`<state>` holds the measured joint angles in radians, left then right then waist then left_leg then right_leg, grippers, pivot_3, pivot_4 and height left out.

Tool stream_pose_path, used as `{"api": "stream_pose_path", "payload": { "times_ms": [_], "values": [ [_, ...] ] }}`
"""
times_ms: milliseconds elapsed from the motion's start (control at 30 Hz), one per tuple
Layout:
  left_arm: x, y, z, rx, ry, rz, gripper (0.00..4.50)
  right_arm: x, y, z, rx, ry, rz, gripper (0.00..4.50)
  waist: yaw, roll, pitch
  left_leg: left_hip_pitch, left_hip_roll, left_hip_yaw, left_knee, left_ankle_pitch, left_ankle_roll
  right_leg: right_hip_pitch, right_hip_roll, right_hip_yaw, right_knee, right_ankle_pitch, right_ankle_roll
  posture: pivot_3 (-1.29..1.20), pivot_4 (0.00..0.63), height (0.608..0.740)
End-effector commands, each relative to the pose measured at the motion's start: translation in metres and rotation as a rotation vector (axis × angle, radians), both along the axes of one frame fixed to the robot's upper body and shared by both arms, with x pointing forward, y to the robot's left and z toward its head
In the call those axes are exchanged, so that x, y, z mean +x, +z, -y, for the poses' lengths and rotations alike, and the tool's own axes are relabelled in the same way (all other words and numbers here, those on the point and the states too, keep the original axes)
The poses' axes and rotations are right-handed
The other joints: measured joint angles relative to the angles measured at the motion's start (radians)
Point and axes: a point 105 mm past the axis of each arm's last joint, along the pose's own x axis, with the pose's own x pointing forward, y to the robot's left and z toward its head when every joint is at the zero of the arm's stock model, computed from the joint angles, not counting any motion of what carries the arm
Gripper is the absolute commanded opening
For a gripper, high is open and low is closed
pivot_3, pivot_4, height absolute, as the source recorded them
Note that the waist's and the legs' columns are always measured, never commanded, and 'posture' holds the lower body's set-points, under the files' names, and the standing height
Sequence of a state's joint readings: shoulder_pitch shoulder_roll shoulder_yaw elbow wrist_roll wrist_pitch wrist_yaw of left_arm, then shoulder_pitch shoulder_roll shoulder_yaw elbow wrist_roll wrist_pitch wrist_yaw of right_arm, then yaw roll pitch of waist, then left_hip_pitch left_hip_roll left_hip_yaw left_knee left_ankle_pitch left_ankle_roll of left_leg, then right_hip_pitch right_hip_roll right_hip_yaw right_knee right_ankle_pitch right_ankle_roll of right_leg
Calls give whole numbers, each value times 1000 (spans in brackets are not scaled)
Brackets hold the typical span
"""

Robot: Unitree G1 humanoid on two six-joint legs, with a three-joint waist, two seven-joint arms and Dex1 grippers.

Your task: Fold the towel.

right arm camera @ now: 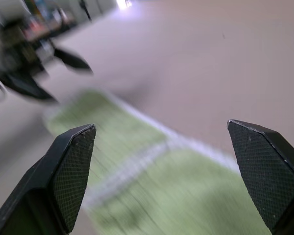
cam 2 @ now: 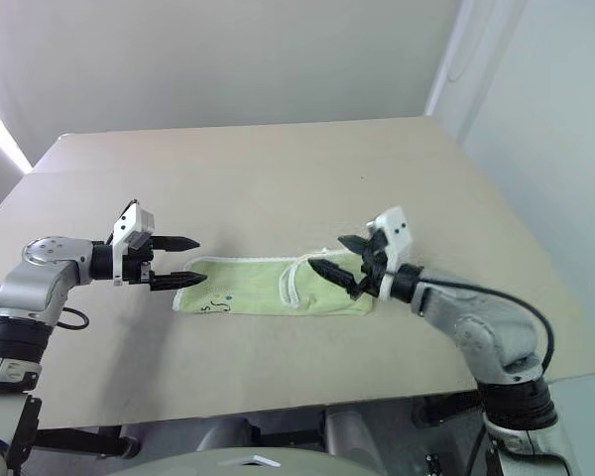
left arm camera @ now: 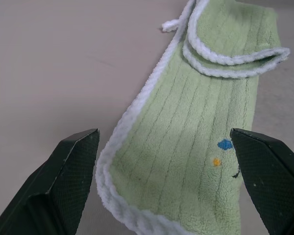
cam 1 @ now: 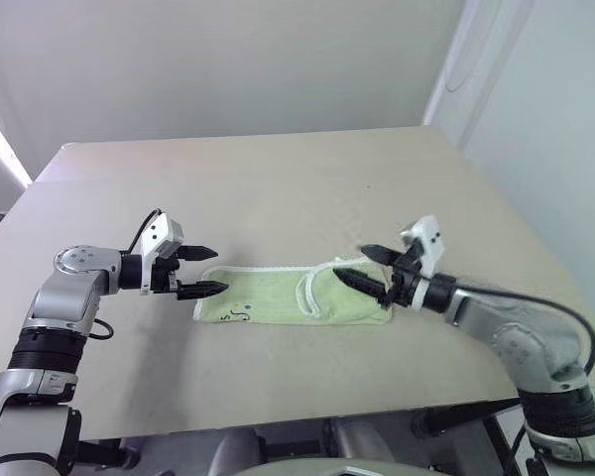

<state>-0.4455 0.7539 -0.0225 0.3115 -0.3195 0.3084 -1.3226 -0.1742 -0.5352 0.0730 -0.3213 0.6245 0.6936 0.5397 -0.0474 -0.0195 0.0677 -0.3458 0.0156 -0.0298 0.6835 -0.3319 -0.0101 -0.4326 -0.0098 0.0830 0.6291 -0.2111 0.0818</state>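
Observation:
The towel [cam 1: 268, 297], light green with white edging, lies on the table as a long narrow strip, and its right end is folded back over itself in a flap [cam 1: 322, 288]. A small dark squiggle [cam 1: 236, 314] shows near its left end. My left gripper [cam 1: 216, 271] stands open at the towel's left end with nothing between its fingers. In the left wrist view the towel [left arm camera: 196, 137] runs away from that gripper [left arm camera: 164, 132]. My right gripper [cam 1: 352, 264] is open just above the folded right part and holds nothing. In the right wrist view, cloth [right arm camera: 152, 196] lies beneath its fingers [right arm camera: 73, 166].
The beige table [cam 1: 278, 188] stretches wide behind and beside the towel. Its front edge [cam 1: 278, 421] runs close below the towel. A white wall and a door frame [cam 1: 451, 69] stand beyond the far right corner.

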Motion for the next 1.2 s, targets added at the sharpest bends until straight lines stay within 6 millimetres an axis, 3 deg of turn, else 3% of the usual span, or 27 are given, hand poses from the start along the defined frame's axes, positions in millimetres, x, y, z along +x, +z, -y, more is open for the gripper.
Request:
{"api": "stream_pose_path", "payload": {
  "times_ms": [33,233,333,500,667,733,800,1033,1200],
  "values": [
    [5,15,-1,-2,5,67,4500,16,-4,-4,-28,-57,110,4483,0,0,0,1,0,0,0,0,0,1,0,0,1,0,0,0,0,712],
    [6,13,-3,-2,13,73,4500,40,-48,4,-173,-193,104,4483,-1,0,0,7,0,0,0,0,0,6,0,1,0,0,-1,0,0,712],
    [6,15,-6,-17,35,59,4500,38,-70,4,-259,-199,96,4483,0,0,0,7,0,0,0,0,0,6,0,0,1,0,-1,0,0,712],
    [0,8,-18,8,78,-49,4500,24,-70,-6,-253,-108,94,4483,-6,-2,-1,8,0,0,0,0,0,7,0,1,1,0,-1,0,0,712],
    [-2,9,-31,11,160,-160,4500,18,-11,-19,67,-28,44,4483,-16,-2,-1,7,0,-2,0,0,0,7,0,0,1,0,-1,0,0,712],
    [-4,4,-37,32,197,-227,4500,12,32,-20,170,42,108,4483,-20,-1,0,7,0,-2,0,0,0,7,0,0,1,0,-1,0,0,712],
    [-8,-5,-45,78,224,-291,4500,4,58,-20,217,106,126,4483,-24,0,0,7,0,-2,0,0,0,6,0,0,1,0,-1,0,0,712],
    [-8,-18,-53,-21,361,-530,4500,-9,77,-19,242,169,-18,4483,-20,-1,0,7,0,-4,-1,0,0,6,0,-3,1,-1,-2,0,0,712],
    [-8,-36,-34,-81,357,-646,4500,-6,72,-15,245,127,-97,4483,-21,-1,-1,6,-1,-2,-1,0,0,6,-1,-2,1,-1,-2,0,0,712]
  ]
}}
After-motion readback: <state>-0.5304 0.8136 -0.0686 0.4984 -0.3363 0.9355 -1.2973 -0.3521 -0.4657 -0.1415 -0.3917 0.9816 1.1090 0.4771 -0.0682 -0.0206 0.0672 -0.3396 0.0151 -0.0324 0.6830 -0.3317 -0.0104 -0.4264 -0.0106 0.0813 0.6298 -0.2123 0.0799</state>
